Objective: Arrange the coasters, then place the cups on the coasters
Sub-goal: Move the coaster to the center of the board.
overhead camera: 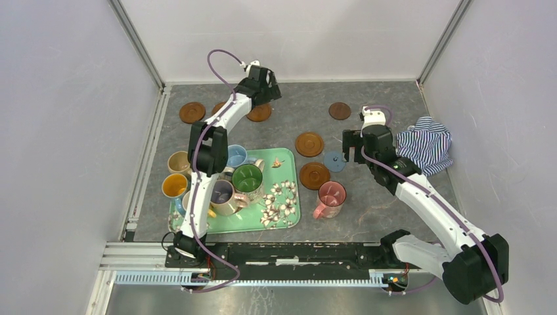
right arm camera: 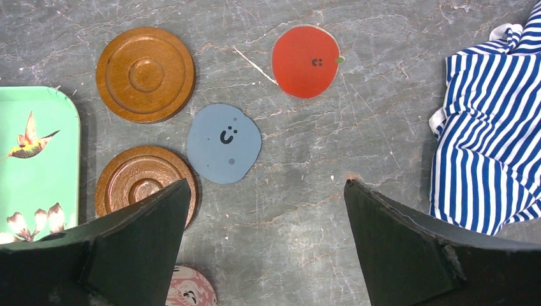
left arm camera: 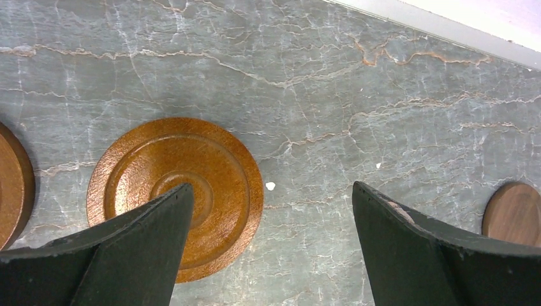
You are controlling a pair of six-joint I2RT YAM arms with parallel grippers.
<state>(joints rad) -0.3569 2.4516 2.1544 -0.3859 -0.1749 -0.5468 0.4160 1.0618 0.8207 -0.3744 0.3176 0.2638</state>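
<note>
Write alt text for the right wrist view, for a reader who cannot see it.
The right gripper, jaws wide open and empty, hangs over a grey stone table. Four bare coasters lie below: a blue-grey coaster, a red coaster, an upper wooden coaster and a lower wooden coaster. A green tray edges in at left, a striped cloth at right.

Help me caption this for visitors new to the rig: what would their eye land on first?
The green floral tray at the near left, crowded with mugs, stands out first, with one pink mug alone on the table to its right. Then come the blue-and-white striped cloth at the right and the orange-brown coasters scattered beyond the tray.
</note>
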